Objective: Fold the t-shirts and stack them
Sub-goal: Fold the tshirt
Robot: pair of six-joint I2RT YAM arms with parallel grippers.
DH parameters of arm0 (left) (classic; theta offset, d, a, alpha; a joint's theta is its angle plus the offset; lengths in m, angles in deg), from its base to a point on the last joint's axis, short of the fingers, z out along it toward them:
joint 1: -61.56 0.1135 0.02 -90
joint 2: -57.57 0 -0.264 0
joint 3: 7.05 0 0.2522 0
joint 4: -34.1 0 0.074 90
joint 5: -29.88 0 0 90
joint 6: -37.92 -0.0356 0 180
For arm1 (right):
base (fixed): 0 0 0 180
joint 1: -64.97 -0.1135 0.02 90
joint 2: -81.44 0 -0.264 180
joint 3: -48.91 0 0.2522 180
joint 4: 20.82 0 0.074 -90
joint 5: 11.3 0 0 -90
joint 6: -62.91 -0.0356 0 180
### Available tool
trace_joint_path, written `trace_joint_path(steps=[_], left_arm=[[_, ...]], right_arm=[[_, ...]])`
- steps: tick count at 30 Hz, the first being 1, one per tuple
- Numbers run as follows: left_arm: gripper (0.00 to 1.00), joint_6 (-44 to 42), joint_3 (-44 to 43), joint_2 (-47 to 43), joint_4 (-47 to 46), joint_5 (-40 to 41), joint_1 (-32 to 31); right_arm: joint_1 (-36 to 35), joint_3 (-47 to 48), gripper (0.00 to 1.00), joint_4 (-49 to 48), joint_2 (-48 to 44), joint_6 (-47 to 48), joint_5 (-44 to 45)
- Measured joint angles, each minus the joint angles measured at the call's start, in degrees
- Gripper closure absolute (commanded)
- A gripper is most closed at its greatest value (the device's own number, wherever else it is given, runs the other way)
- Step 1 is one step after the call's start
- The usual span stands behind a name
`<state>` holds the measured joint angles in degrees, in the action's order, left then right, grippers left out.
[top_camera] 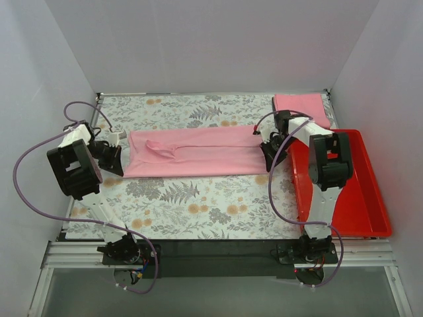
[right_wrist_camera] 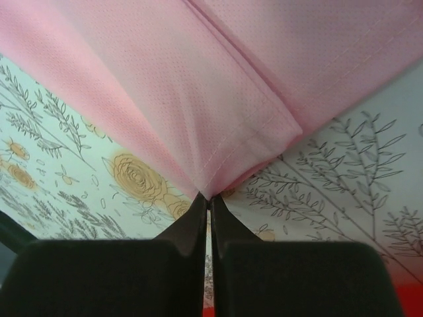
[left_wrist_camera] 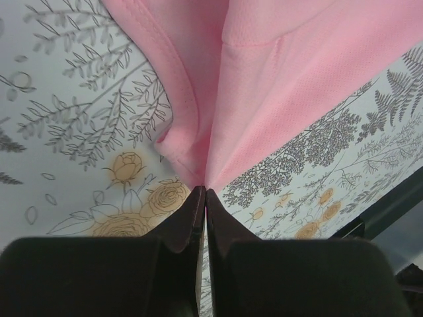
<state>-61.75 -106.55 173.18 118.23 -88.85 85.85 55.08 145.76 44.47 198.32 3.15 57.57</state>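
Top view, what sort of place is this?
Probably a robot test booth: plain white walls box in a floral table, with a left arm and right arm bolted to its metal rail, holding a pink shirt.

Pink tee (top_camera: 198,152) long-folded, flat, centre; 2nd folded tee (top_camera: 299,102) far-right corner

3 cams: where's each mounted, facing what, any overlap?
Top external: above and behind the bases, looking down at the floral table; both arms show, pink t-shirt stretched between them.
Left wrist: on the left arm, looking along the left end effector, shut on the t-shirt's edge.
Right wrist: on the right arm, looking along the right end effector, shut on the opposite end.
Shared: all three see the pink t-shirt and floral table.
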Motion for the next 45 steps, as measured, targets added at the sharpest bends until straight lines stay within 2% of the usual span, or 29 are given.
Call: trace_joint_path(steps=[1,2,3,6,7,11,14,17,21,26,31,38,42,45], left_arm=[[1.00,0.0,1.4,0.0,-0.2,0.5,0.0],[0.93,0.0,2.3,0.0,-0.4,0.9,0.0],[0.80,0.0,3.3,0.0,-0.7,1.2,0.0],[0.71,0.2,4.2,0.0,-1.0,1.0,0.1],[0.71,0.4,4.2,-0.2,-1.2,0.6,0.1],[0.73,1.2,3.0,-2.8,-1.9,-4.3,0.2],[0.78,3.4,1.2,-6.6,-3.9,-6.8,-0.7],[0.87,6.4,1.1,-11.4,-7.8,-7.7,-4.7],[0.92,10.6,2.2,-13.5,-12.9,-7.7,-12.6],[0.96,14.7,3.2,-8.9,-16.3,-6.2,-19.2],[0.97,17.7,2.4,-3.1,-18.1,-4.3,-20.9],[0.97,22.1,-5.2,6.2,-21.1,-1.6,-23.0],[0.94,23.9,-9.7,9.5,-21.6,-1.7,-23.7],[0.87,24.8,-10.1,9.3,-21.5,-1.8,-23.7]], right_arm=[[0.0,-0.6,0.99,0.1,-0.2,0.2,-0.1],[0.0,-1.2,0.95,0.3,-0.5,0.4,-0.3],[0.0,-1.6,0.76,0.5,-0.7,0.5,-0.4],[0.0,-2.4,0.48,2.0,-1.5,0.7,-1.7],[-0.1,-2.4,0.47,2.5,-1.8,0.7,-2.0],[-0.2,-1.2,0.48,4.7,-2.4,1.1,-2.9],[-0.2,1.4,0.53,6.1,-3.2,1.2,-3.6],[-0.2,4.3,0.61,7.0,-4.6,1.2,-4.5],[-0.2,8.5,0.71,7.1,-5.0,1.2,-5.0],[-0.3,11.2,0.76,7.4,-3.8,1.3,-5.2],[-0.4,15.0,0.76,7.7,-0.3,1.5,-4.8],[-1.1,22.6,0.75,7.5,4.6,1.8,-4.2],[-1.7,25.2,0.74,7.3,5.8,3.0,-3.7],[-2.3,27.8,0.74,6.9,7.0,3.7,-2.9]])
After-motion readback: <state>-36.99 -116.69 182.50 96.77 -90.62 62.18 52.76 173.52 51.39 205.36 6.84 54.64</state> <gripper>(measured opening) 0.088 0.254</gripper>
